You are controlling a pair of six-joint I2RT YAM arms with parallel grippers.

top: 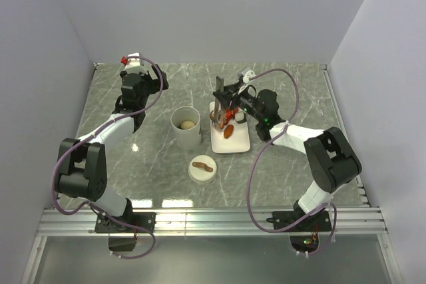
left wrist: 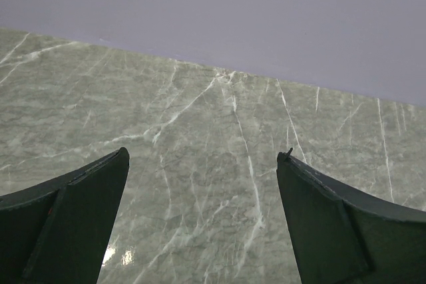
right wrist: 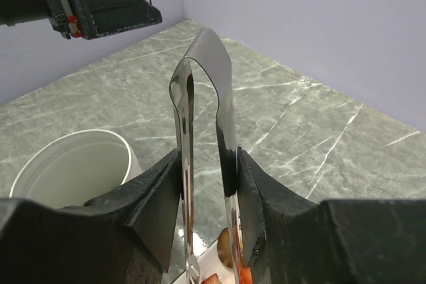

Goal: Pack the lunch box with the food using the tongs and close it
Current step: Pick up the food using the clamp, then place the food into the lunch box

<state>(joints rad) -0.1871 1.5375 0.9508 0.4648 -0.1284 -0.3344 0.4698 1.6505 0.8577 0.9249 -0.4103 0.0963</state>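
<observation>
The lunch box (top: 186,128), a tall white cup (right wrist: 73,164), stands open left of the white plate (top: 239,144), with a beige ball (top: 188,125) inside it. Its cream lid (top: 202,169) with a brown strap lies on the table in front of it. My right gripper (top: 231,100) (right wrist: 208,157) is shut on the grey metal tongs (top: 219,112) (right wrist: 206,91), pressing both arms, with the tips down over the plate. Red-orange food (top: 228,131) (right wrist: 245,276) lies on the plate under the tongs. My left gripper (top: 136,74) (left wrist: 206,154) is open over bare table at the back left.
The marble table (left wrist: 219,164) is walled by lilac panels at the back and sides. The left arm's gripper (right wrist: 100,4) shows at the top left of the right wrist view. A metal rail (top: 213,221) runs along the near edge.
</observation>
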